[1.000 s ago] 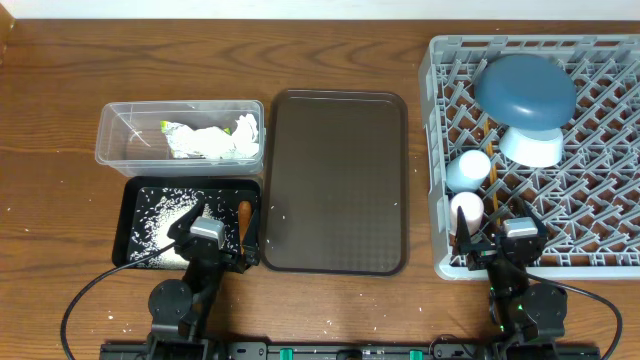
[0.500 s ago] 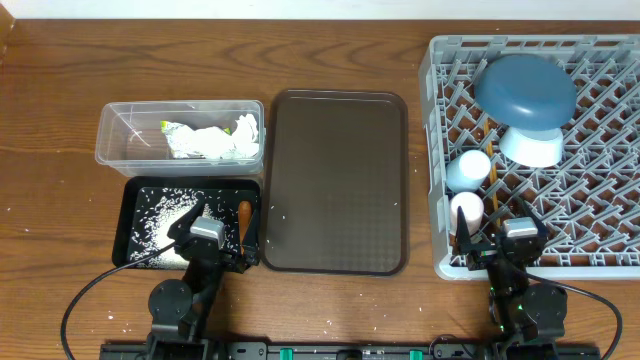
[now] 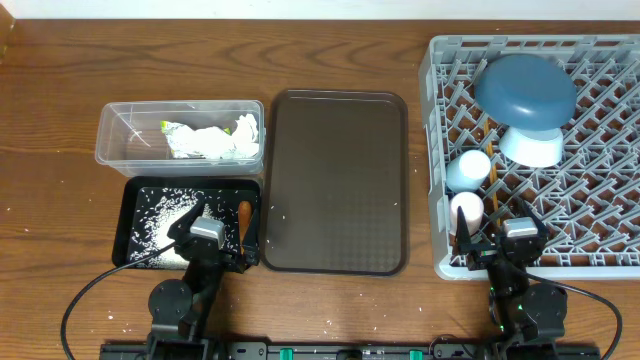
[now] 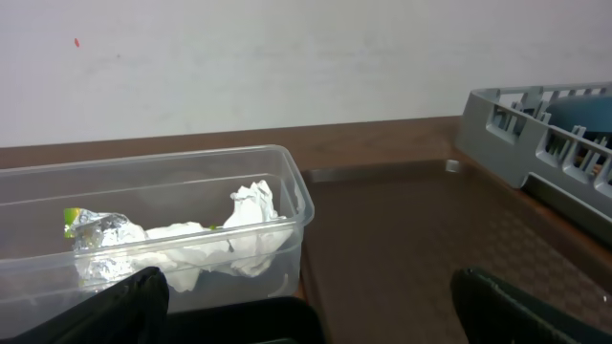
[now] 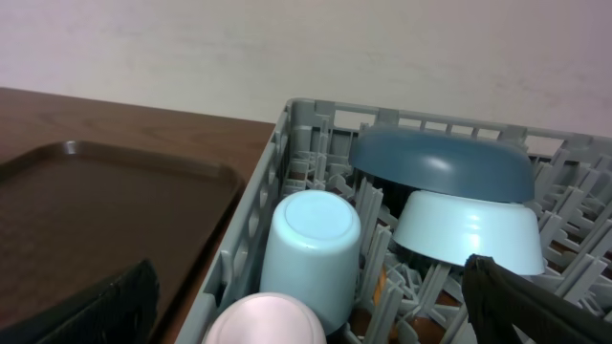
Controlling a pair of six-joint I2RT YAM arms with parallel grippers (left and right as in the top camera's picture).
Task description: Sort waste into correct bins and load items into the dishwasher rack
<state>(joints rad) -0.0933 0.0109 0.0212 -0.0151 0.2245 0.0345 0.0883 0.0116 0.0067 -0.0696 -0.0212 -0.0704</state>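
The clear tub (image 3: 125,140) holds crumpled tissue (image 3: 215,140) and a green-and-yellow wrapper (image 3: 172,128). In front of it, the black tray (image 3: 128,225) carries rice grains (image 3: 162,212) and a wooden-handled tool (image 3: 243,215). My left gripper (image 3: 210,228) hangs open over that tray's near edge, nothing between its fingers (image 4: 124,306). The grey rack (image 3: 436,150) holds the dark blue dish (image 3: 525,92), light blue bowl (image 3: 530,147), light blue cup (image 3: 469,168), pink cup (image 3: 466,208) and a chopstick (image 3: 491,190). My right gripper (image 3: 500,232) stands open over the rack's near-left corner, beside the pink cup (image 5: 268,323).
A dark brown serving tray (image 3: 338,180) lies bare between the bins and the rack. The back of the table meets a white wall (image 4: 287,67).
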